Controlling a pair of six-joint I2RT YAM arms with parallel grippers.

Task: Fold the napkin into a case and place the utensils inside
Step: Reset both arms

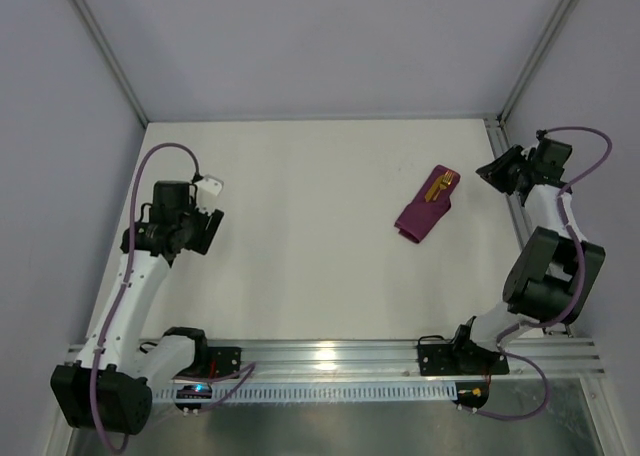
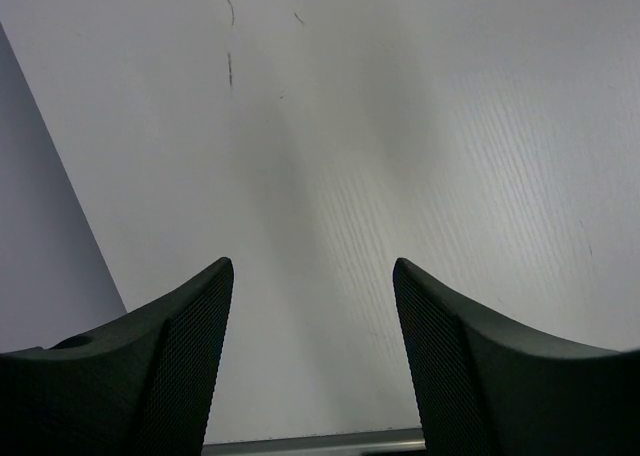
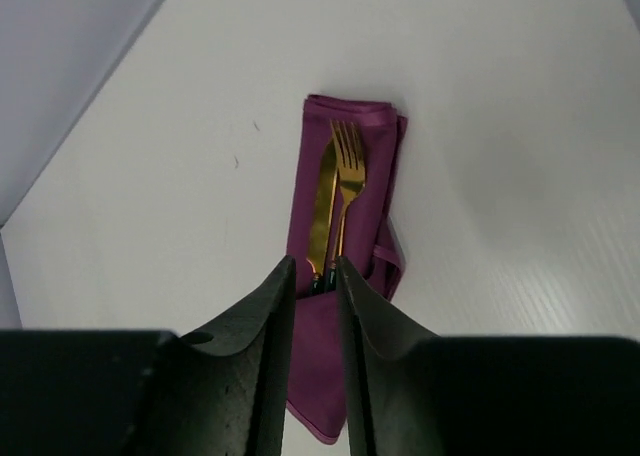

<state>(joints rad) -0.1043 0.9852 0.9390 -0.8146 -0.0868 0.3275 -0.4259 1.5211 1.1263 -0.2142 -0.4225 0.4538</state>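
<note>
Two utensils, a gold fork (image 3: 348,166) and knife (image 3: 323,211), lie side by side tucked into the case (image 1: 424,214) near the desk's far right corner. Right gripper (image 3: 315,271) hangs above it, fingers nearly pressed together, holding nothing. Left gripper (image 2: 312,276) sits spread wide by the left edge.

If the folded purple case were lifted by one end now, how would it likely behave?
The case is soft cloth, so it would probably sag. The fork and knife lie half exposed, handles tucked in; tipping might let them slide out.
</note>
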